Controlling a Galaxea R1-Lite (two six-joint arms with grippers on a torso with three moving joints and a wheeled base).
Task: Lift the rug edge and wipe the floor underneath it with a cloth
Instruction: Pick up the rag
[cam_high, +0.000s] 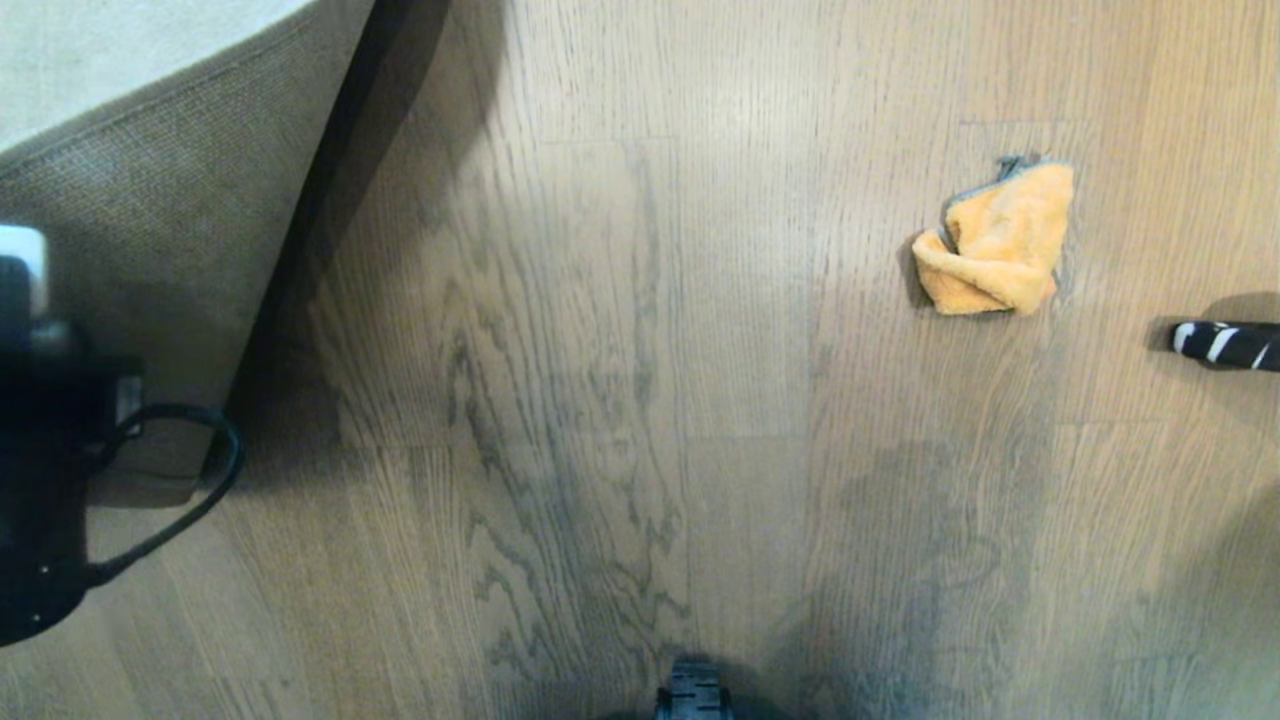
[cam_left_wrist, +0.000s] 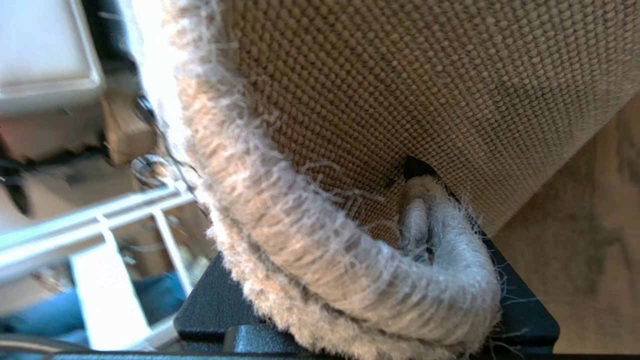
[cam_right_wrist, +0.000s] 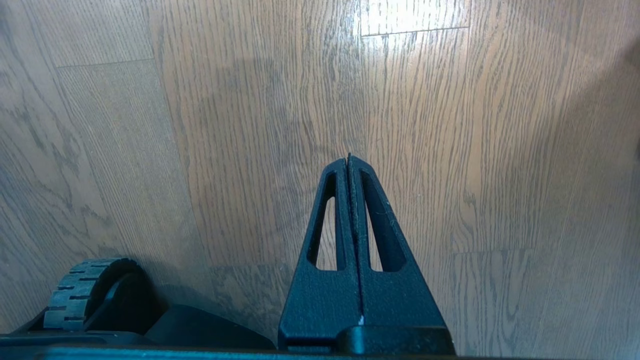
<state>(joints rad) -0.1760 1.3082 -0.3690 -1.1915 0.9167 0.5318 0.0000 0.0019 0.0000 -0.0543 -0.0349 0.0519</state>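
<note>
The rug edge (cam_left_wrist: 350, 280) hides most of the left gripper's fingers (cam_left_wrist: 520, 310); beyond the rug, blurred shapes stay unreadable. A striped object (cam_high: 1228, 344) is cut off.

A: How many things lie here?
B: One pale grey rug with tan woven backing (cam_high: 170, 200), one crumpled orange-yellow microfibre cloth (cam_high: 1000, 245), one black-and-white striped object (cam_high: 1225, 343).
A: And grippers?
B: Two black ones (cam_left_wrist: 520, 310) (cam_right_wrist: 349, 159).

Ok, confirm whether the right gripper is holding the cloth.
No: the right gripper is shut on nothing above bare floor, and the cloth lies apart.
</note>
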